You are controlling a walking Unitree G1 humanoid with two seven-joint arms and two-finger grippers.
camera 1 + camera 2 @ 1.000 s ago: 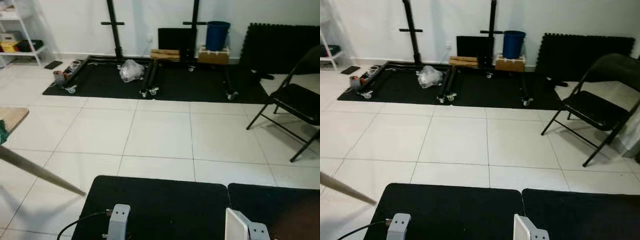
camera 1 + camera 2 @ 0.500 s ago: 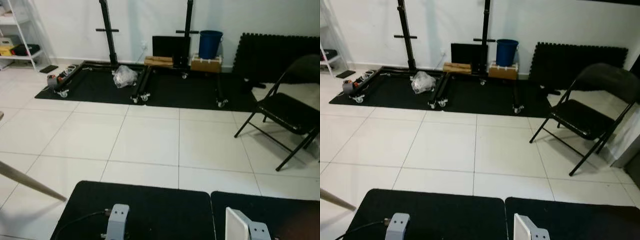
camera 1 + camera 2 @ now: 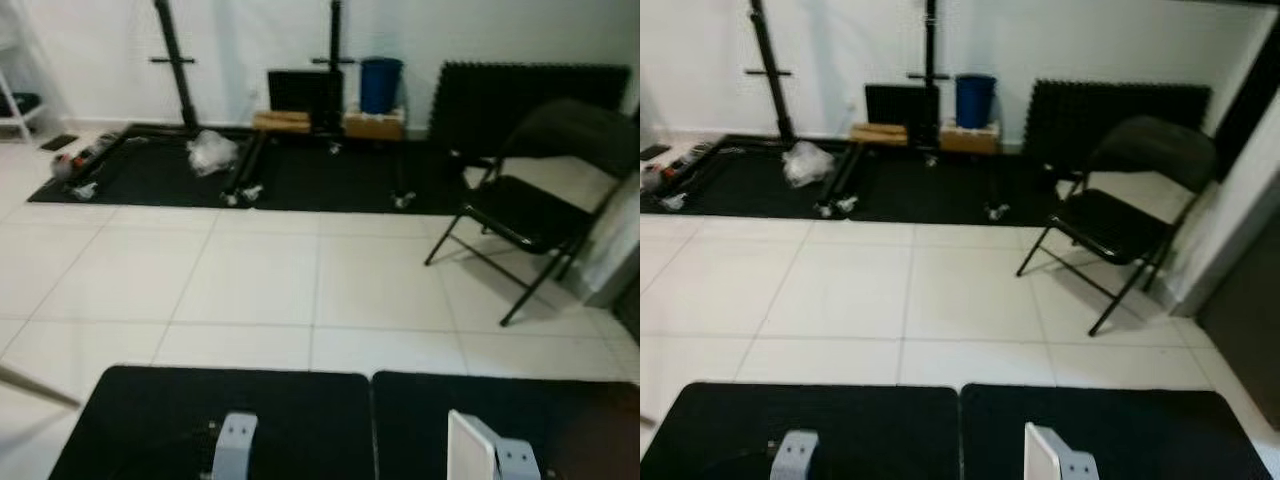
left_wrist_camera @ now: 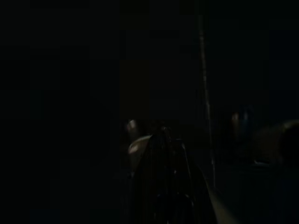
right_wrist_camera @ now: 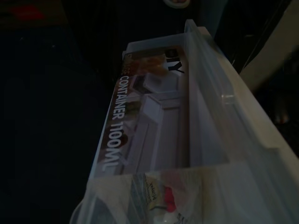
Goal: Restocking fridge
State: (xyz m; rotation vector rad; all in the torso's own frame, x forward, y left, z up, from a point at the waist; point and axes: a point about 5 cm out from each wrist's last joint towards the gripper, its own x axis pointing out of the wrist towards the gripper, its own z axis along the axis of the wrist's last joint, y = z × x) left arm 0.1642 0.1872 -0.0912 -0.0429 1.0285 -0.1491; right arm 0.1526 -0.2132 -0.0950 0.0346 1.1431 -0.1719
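A clear plastic container (image 5: 187,140), printed "CONTAINER 1100ML" and with a packet inside, lies right up against the right wrist camera. It hangs off the floor, with my right gripper shut on it; the fingers are hidden behind it. In the left eye view a white plate (image 3: 468,448) rises beside my right arm's silver bracket (image 3: 515,462) at the bottom. My left arm's bracket (image 3: 235,445) hangs low beside it. The left wrist view is nearly black, and the left gripper (image 4: 163,177) is just a dim shape.
Two black floor mats (image 3: 230,410) lie at my feet on white tiles. A black folding chair (image 3: 530,205) stands ahead on the right, next to a grey panel (image 3: 1230,260). Black wheeled stands (image 3: 240,170), a blue bucket (image 3: 380,85) and foam mats (image 3: 530,90) line the far wall.
The camera has turned right: the whole scene slid left, the chair came toward the middle and the wooden table went out at the left. Both arms have moved too.
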